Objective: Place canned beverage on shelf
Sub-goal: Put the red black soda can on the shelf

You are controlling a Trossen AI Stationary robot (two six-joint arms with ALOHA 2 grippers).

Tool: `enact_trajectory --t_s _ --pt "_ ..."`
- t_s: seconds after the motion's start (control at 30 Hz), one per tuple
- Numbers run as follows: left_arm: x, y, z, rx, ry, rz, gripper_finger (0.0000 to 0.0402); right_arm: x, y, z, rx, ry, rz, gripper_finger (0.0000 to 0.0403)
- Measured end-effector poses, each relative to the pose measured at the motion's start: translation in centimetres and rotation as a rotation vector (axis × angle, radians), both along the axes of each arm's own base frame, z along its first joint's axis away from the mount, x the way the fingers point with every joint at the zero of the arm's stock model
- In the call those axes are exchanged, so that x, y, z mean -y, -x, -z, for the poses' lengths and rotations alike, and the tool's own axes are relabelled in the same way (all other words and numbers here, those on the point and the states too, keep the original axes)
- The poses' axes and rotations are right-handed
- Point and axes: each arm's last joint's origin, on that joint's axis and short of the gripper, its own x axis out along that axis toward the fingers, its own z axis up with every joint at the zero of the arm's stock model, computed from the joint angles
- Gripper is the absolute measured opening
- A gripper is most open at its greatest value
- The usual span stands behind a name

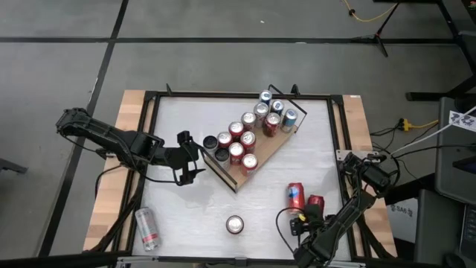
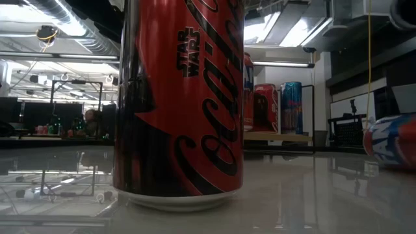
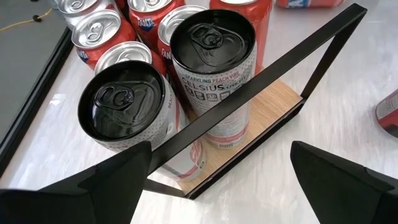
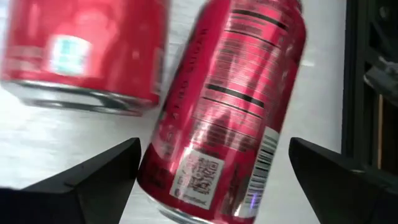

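Note:
The shelf [image 1: 232, 179], a light-wood board with black wire end rails, lies slantwise mid-table and holds several upright cans [image 1: 249, 138]. My left gripper [image 1: 190, 160] hangs open just off its near-left end; in the left wrist view the end rail [image 3: 267, 74] and two black-topped cans [image 3: 211, 68] lie ahead of my left gripper [image 3: 221, 180]. My right gripper [image 1: 303, 222] is open at the near right, pointing down over a red can [image 4: 230, 106] that lies on its side. Its fingers stand either side of the can's near end without touching it. A second lying can [image 4: 81, 50] is beside it.
A red and black cola can [image 1: 235, 224] stands upright near the front edge and fills the low view [image 2: 179, 97]. A silver can [image 1: 147, 227] lies at the near left. The red-and-blue lying can [image 1: 296, 195] is between the right gripper and the shelf.

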Motion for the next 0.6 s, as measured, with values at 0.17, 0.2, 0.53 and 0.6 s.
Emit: enact_trajectory --t_s 0.17,0.2,0.53,0.6 --pt "-0.01 0.00 0.00 0.000 0.000 0.000 0.0377 0.21 -0.13 -0.04 0.003 0.015 0.001 0.0399" --pt "-0.01 0.00 0.00 0.000 0.000 0.000 0.0377 0.23 -0.15 -0.04 0.011 0.021 -0.003 0.0399" --pt "0.00 0.00 0.00 0.000 0.000 0.000 0.0377 0.22 -0.27 -0.02 0.039 0.030 -0.015 0.0399" --pt "-0.01 0.00 0.00 0.000 0.000 0.000 0.0377 0.21 -0.25 -0.02 0.033 0.026 -0.010 0.0399"
